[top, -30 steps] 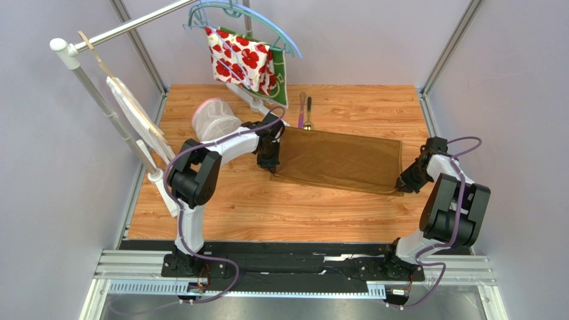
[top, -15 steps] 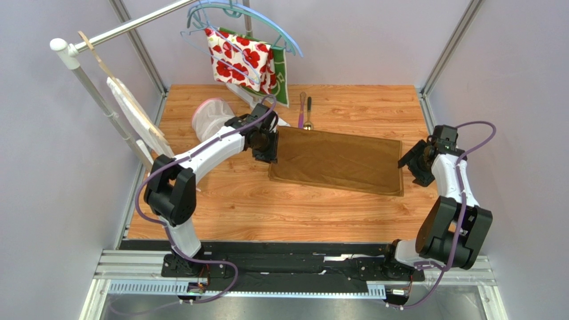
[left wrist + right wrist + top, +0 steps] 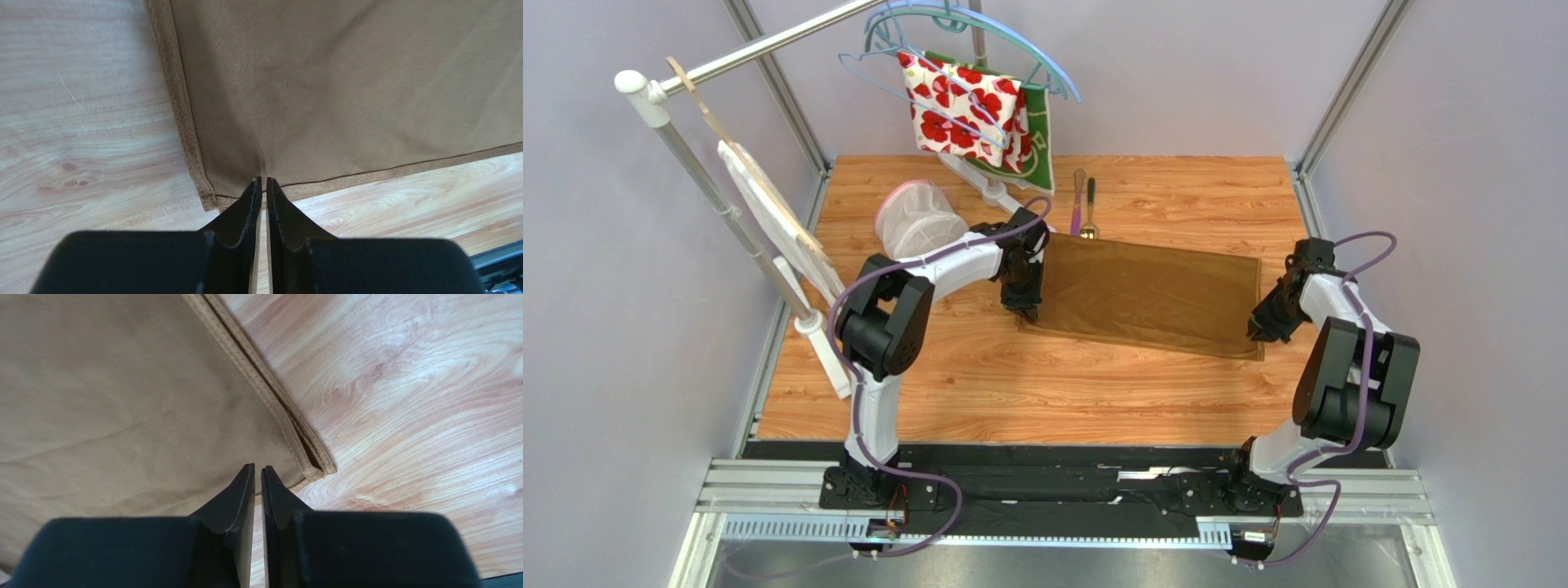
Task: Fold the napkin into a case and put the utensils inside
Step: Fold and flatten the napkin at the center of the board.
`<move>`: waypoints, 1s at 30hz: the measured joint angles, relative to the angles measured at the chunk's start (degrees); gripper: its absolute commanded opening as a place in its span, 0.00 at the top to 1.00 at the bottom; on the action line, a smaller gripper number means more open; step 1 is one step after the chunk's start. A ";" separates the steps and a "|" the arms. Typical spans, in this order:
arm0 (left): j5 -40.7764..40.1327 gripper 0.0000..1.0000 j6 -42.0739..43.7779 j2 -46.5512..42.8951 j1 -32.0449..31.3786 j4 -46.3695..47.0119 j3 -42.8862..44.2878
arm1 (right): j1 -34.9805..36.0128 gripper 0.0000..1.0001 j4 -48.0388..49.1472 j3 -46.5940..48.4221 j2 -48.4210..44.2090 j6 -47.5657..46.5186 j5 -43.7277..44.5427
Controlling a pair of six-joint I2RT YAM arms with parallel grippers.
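Top external | left gripper [image 3: 261, 179] re-landed, clamped on napkin [image 3: 344, 92] near-left corner | right gripper [image 3: 258, 468] re-landed, likely clamped on near-right corner | napkin lay flat, utensils [image 3: 1084, 203] beyond it | next fold was set up

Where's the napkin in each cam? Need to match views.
Top external: napkin at centre, slightly right.
Left wrist: napkin fills the upper right, its corner low, left of centre.
Right wrist: napkin fills the upper left, its corner right of centre.
Shared landmark: wooden tabletop, bare beside the napkin in all three.
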 measured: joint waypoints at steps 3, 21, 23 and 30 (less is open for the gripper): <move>-0.42 0.87 -0.50 0.00 0.00 0.15 -1.62 | -0.22 0.93 0.81 -0.87 1.75 0.72 1.29; 0.44 0.83 -7.04 -15.06 -5.75 6.27 -23.32 | -4.13 0.77 -3.82 -10.97 -8.13 7.89 4.74; -0.63 0.73 -7.10 -17.49 -5.95 4.48 -24.74 | -3.54 0.63 -5.88 -11.19 -12.07 7.23 4.39; -1.40 0.70 -6.29 -23.82 -4.31 -0.07 -17.51 | -1.79 0.33 -6.43 -4.76 -21.33 2.95 0.46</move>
